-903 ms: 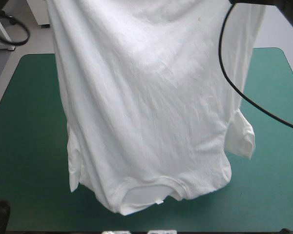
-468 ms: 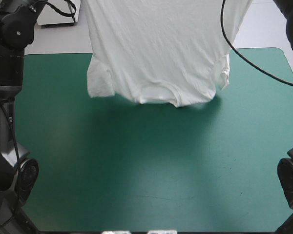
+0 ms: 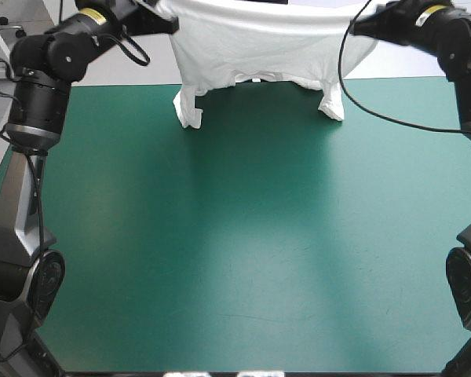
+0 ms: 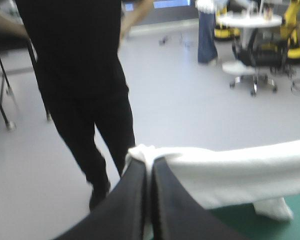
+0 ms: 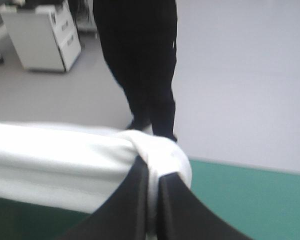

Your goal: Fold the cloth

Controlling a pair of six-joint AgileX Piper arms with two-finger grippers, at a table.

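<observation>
White T-shirt (image 3: 259, 43) hangs stretched above the table's (image 3: 235, 236) far edge, my left gripper (image 4: 149, 166) and right gripper (image 5: 151, 172) each clamped on a small bunched corner; pulled harder, I judge, one corner slips and the spread collapses.

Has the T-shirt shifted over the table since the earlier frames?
Yes. The T-shirt has swung away toward the far edge of the teal-green table; earlier it hung over the table's middle, now its sleeves dangle just inside that edge.
</observation>
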